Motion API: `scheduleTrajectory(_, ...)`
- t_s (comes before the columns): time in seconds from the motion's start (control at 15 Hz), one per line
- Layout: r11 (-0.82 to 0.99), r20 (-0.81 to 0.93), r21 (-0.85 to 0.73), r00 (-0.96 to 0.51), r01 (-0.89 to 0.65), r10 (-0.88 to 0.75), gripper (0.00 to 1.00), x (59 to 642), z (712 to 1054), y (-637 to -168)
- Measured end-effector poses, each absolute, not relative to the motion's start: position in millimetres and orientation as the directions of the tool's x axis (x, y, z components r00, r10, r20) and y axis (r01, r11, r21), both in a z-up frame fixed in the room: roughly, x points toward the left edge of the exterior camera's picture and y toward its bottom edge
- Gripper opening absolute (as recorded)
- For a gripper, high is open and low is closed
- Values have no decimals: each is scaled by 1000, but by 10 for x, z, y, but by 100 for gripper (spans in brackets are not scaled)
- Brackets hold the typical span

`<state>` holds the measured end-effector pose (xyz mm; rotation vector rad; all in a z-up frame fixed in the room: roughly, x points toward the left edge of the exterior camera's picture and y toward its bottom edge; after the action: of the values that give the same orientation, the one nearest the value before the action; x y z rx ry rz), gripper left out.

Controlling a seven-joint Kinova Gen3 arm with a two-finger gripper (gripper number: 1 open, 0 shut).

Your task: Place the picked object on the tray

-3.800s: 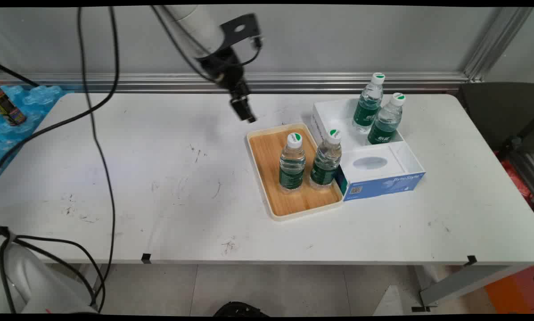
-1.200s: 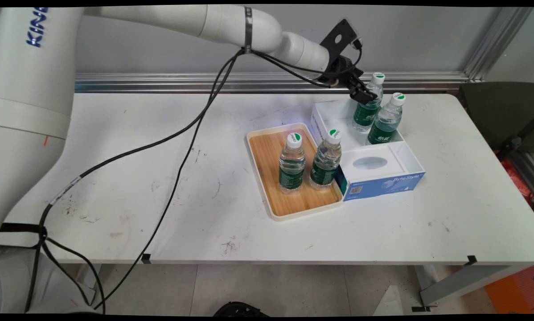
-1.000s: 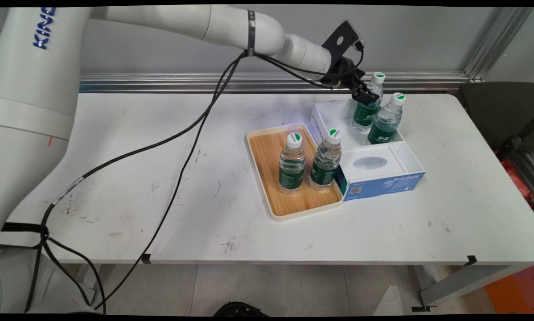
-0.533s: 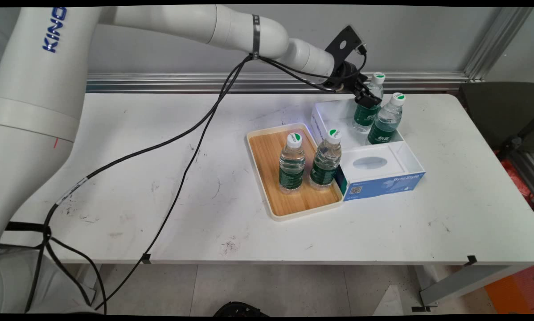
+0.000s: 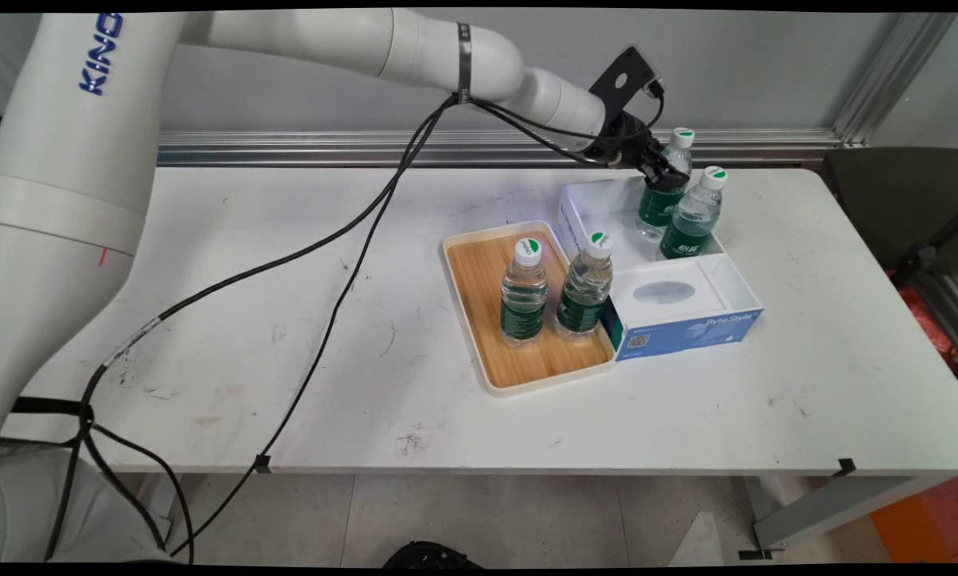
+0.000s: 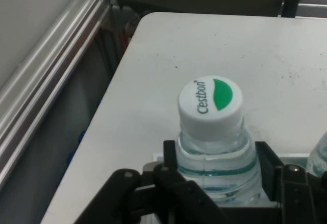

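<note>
- The gripper (image 5: 661, 170) sits at the shoulder of the rear water bottle (image 5: 660, 190), which stands in the far compartment of the white box (image 5: 599, 210) at the back right of the tabletop (image 5: 287, 320).
- Hand view: the gripper (image 6: 217, 157) has one finger on each side of the rear water bottle (image 6: 217, 152), just below its white cap; both fingers (image 6: 171, 155) lie against the clear shoulder, so it is clenched on the bottle.
- The cap (image 6: 210, 103) carries a green patch and the lettering "Cestbon".
- The rear water bottle is upright, its base inside the box; whether it has left the box floor cannot be told.
- A second bottle (image 5: 693, 214) stands upright just beside it in the same compartment, on the near right; its edge shows at the right border of the hand view (image 6: 319, 160).
- The near part of the white box holds a raised white insert with an oval recess (image 5: 664, 292); its front face is blue (image 5: 687, 332).
- A wooden tray (image 5: 479, 280) with a cream rim lies touching the box's left side.
- Two more bottles stand upright on the tray: one left (image 5: 524, 293), one right (image 5: 586, 286), the right one close to the box wall.
- Black cables (image 5: 343, 280) hang from the arm across the left half of the tabletop.
</note>
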<state>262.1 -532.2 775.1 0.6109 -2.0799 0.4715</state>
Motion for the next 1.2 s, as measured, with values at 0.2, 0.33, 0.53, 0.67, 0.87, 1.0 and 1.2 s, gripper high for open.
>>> scheduleTrajectory(0.2, 808, 842, -100, -482, -581, -242, 0, 2609, 7807, -5324)
scheduleTrajectory(0.33, 809, 843, -106, -484, -578, -236, 0, 2600, 7874, -5328)
scheduleTrajectory(0.53, 813, 839, -130, -500, -567, -214, 0, 2599, 8045, -5320)
scheduleTrajectory(0.67, 815, 835, -146, -512, -560, -202, 0, 2606, 8146, -5302)
scheduleTrajectory(0.87, 816, 818, -173, -542, -552, -193, 0, 2655, 8369, -5209)
scheduleTrajectory(1.0, 813, 803, -187, -563, -552, -197, 0, 2725, 8532, -5110)
scheduleTrajectory(1.2, 805, 778, -196, -588, -559, -219, 0, 2881, 8790, -4913)
